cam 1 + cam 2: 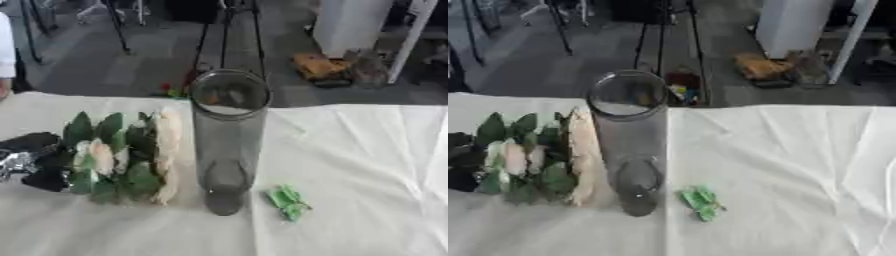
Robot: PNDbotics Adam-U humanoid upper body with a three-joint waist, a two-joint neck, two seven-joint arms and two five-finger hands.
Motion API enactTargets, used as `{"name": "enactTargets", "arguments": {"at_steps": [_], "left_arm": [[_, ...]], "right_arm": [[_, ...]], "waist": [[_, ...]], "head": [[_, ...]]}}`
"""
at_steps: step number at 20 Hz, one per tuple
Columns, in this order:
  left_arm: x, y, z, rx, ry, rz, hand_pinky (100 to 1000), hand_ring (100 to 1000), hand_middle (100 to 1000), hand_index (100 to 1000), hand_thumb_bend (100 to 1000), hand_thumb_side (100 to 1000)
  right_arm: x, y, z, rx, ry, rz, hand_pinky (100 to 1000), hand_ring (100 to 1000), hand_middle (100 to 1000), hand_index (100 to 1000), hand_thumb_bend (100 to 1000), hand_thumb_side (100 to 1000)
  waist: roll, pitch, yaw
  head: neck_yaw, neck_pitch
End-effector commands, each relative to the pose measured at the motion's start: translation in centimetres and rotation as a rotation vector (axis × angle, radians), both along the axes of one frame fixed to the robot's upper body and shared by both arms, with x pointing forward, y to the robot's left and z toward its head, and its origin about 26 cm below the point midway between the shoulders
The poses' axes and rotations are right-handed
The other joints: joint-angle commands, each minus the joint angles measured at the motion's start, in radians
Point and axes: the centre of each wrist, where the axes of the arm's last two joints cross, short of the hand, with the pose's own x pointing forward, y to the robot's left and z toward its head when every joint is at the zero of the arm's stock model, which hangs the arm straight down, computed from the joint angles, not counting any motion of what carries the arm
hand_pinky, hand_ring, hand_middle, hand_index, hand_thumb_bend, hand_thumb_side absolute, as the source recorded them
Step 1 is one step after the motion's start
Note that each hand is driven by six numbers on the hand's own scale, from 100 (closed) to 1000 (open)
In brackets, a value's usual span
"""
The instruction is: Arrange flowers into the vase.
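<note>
Green scrap, empty glass vase, left hand curled round flowers

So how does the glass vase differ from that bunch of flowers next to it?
The vase stands upright on the white tablecloth, while the flowers lie flat to its left. The vase is clear, grey-tinted glass and looks empty; the flowers are cream blooms among dark green leaves. The robot's left hand is at the flowers' far side, not at the vase. Both rest on the same cloth, close together.
</note>
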Motion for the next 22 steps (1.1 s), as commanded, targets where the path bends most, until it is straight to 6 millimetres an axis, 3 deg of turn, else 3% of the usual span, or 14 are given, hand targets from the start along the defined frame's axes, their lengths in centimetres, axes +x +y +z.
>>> {"name": "enactTargets", "arguments": {"at_steps": [1, 13, 22], "left_arm": [[-1.2, 0.6, 2.8, -0.004, -0.065, 0.010, 100, 100, 100, 100, 100, 357], [-3.2, 0.0, 6.1, -0.166, -0.232, 0.014, 100, 100, 100, 100, 100, 376], [-4.7, -3.7, 10.5, -0.425, -0.575, -0.084, 100, 100, 100, 100, 100, 454]], "right_arm": [[-0.3, -0.4, 0.7, -0.014, -0.014, -0.002, 781, 710, 482, 880, 100, 838], [-0.4, -0.5, 0.6, -0.009, -0.009, -0.006, 781, 710, 482, 880, 100, 838], [-0.5, -0.6, 0.6, -0.004, -0.008, -0.005, 778, 707, 485, 878, 100, 835]], "waist": [[0.003, -0.027, 0.002], [0.001, -0.033, 0.011], [0.001, -0.049, 0.012]], "head": [[-0.004, -0.001], [-0.014, 0.006], [-0.016, 0.039]]}}
